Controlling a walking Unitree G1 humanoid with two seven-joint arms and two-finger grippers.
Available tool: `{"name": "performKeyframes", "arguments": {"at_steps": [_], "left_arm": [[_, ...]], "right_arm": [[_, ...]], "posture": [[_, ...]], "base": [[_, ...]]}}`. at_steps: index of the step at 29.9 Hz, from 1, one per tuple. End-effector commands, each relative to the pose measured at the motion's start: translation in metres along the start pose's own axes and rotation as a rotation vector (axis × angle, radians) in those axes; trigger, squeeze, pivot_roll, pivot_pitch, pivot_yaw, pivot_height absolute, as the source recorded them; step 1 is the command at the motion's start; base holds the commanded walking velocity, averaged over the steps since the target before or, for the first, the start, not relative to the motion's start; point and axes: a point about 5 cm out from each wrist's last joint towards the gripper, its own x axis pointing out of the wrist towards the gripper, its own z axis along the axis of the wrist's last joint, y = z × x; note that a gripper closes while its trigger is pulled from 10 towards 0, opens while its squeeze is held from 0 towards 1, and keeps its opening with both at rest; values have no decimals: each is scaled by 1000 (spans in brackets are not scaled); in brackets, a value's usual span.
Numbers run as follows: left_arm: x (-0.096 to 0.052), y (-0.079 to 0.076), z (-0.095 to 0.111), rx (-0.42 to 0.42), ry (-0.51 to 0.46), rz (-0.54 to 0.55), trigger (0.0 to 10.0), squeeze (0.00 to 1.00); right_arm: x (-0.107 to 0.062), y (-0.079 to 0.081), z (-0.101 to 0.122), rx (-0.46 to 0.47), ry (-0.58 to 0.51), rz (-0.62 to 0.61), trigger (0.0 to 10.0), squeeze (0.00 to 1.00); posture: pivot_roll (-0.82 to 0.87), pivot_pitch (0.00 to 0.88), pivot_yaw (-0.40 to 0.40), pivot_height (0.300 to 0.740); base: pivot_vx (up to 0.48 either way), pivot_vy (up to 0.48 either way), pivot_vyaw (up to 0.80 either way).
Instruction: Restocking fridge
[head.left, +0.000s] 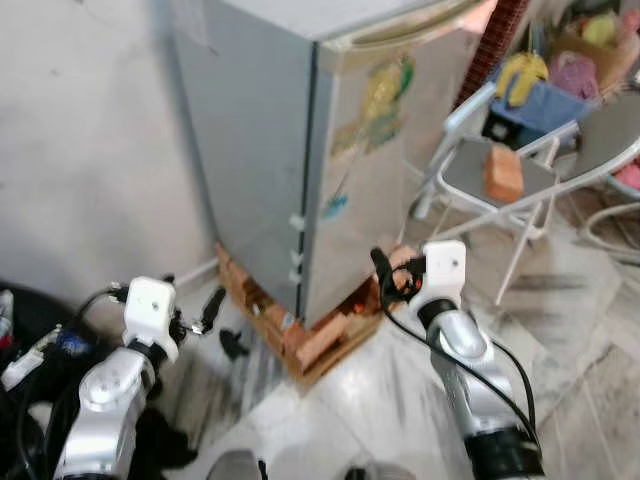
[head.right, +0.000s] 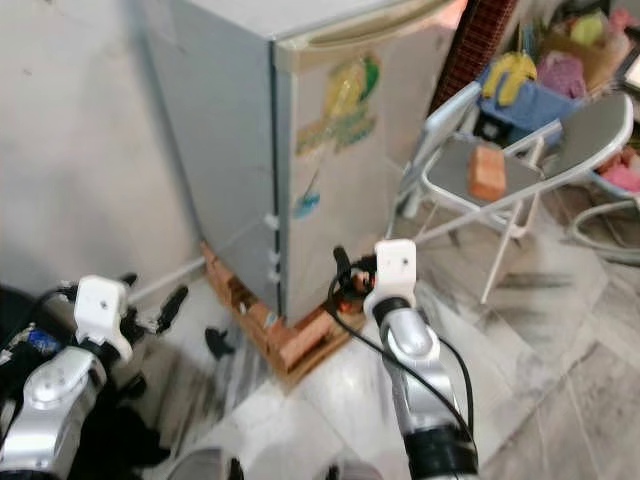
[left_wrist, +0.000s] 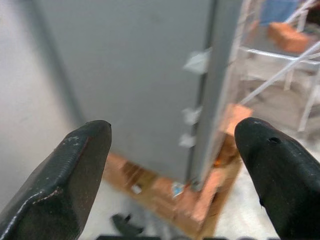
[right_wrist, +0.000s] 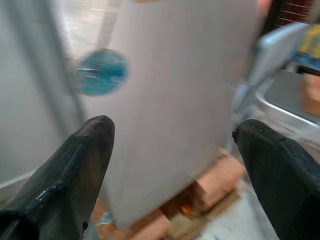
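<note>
Seen corner-on from above: a grey fridge (head.left: 300, 150), door shut, standing on a low base of bricks (head.left: 300, 335) laid on a wooden board, close against a pale wall (head.left: 80, 150). Top of the fridge cut off by the upper edge of the head views; colourful stickers (head.left: 375, 100) on the door too smeared to read, and a round blue one (right_wrist: 102, 71) blurred in the right wrist view. Small white tabs (left_wrist: 197, 60) along the side edge, unclear what they are. Left gripper (head.left: 215, 318) raised low near the fridge's side wall, well apart from it, fingers (left_wrist: 65, 175) spread wide with nothing between them. Right gripper (head.left: 390, 272) raised before the lower door, near but not touching as far as can be told, fingers (right_wrist: 75, 170) likewise spread wide and empty. To the right, a grey folding chair (head.left: 500, 185) with a single brick (head.left: 504, 172) on its seat; behind it a heap of coloured cloth and toys (head.left: 555, 60), partly cut off and hard to sort out. Dark clutter and cables (head.left: 40, 340) at the lower left, indistinct. Floor of grey marbled tiles (head.left: 580, 330).
</note>
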Motion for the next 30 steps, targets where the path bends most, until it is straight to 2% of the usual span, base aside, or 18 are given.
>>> {"name": "performKeyframes", "arguments": {"at_steps": [1, 6, 8, 14, 17, 23, 30], "left_arm": [[3, 1, 7, -16, -31, 9, 10000, 0], [7, 1, 11, -18, -64, 31, 10000, 0], [8, 1, 12, -17, -66, 29, 10000, 0], [8, -1, 12, -18, -69, 23, 10000, 0], [9, -2, 12, -19, -74, 22, 10000, 0], [11, -7, 16, -4, -98, 1, 10000, 0], [10, -8, 15, -1, -104, -11, 10000, 0]], "right_arm": [[-3, -7, -1, 2, 11, -42, 10000, 0], [0, -6, 0, 7, 13, -46, 10000, 0], [1, -4, 1, 40, 17, -17, 10000, 0], [0, -3, 1, 37, 24, -18, 10000, 0], [1, 1, -1, 39, 31, -13, 10000, 0], [8, 5, 5, 43, 21, -7, 10000, 0], [9, 5, 6, 43, 16, -6, 10000, 0]], "posture": [[121, 28, -39, 740], [117, 31, -41, 740], [116, 30, -40, 740], [116, 32, -40, 740], [118, 34, -40, 740], [123, 34, -38, 740], [123, 34, -38, 740]], "base": [[0, 0, -800], [146, 267, -800], [240, 394, 0], [0, 447, 0], [319, 320, 0], [416, 0, -632], [0, 0, -157]]}}
